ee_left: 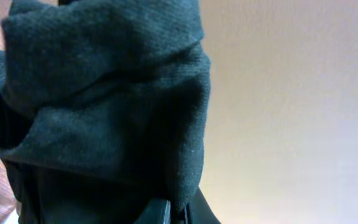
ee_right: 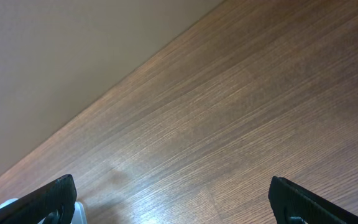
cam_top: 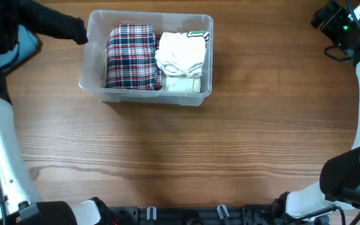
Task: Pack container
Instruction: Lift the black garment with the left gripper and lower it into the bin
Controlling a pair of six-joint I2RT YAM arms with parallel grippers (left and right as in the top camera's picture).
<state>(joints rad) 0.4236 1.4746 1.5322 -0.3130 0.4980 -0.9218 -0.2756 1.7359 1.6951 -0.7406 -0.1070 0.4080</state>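
Warm wooden tabletop (cam_top: 230, 144), pale wall (ee_right: 55, 50) behind. The container (cam_top: 149, 95) sat at the back, just left of centre, plaid garment (cam_top: 130, 56) and white garment (cam_top: 181, 59) folded side by side inside. Left tool (ee_left: 178, 214) was clamped on a dark garment (cam_top: 55, 25) near the container's corner; right tool (ee_right: 179, 200) gaped wide, empty. Trouble ahead, perhaps: the loose cloth could catch the rim, with little room left inside.

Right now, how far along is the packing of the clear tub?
Done: a plaid garment and a white garment lie folded side by side in the container. In hand: the left gripper holds a dark garment beside the container's left end. Left: getting it inside. The right gripper is open and empty.
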